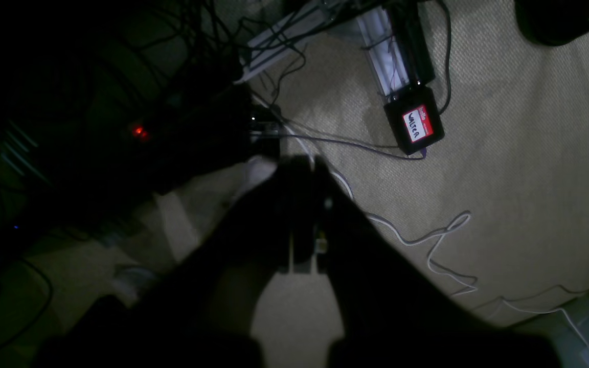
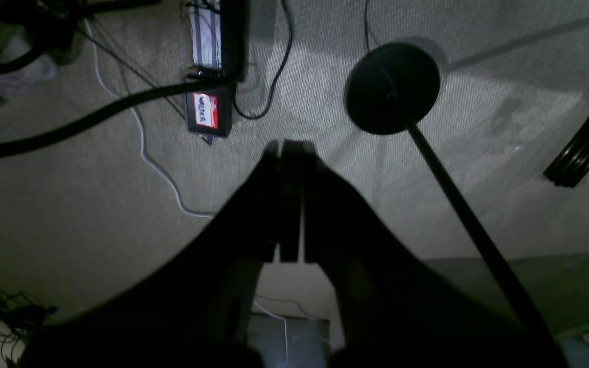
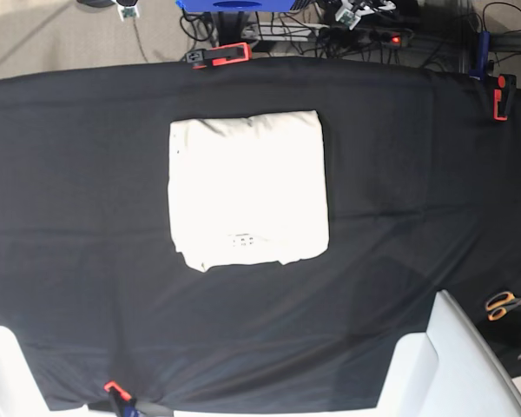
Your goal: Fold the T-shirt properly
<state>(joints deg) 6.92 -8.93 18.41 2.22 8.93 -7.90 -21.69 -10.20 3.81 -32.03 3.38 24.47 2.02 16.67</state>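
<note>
T-shirt (image 3: 247,187), cream cotton folded into a soft rectangle, lies upper centre on the black-clothed desk (image 3: 69,261). Left tool (image 1: 307,168) and right tool (image 2: 290,151) hang closed over carpet, holding nothing.

Base overhead on table (image 3: 69,217); wrists face floor (image 2: 478,179)

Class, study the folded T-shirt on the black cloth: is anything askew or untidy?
Mostly neat. The T-shirt is a rough rectangle, but its near edge is uneven: the near-left corner juts out lower, and an under layer peeks out there.
</note>
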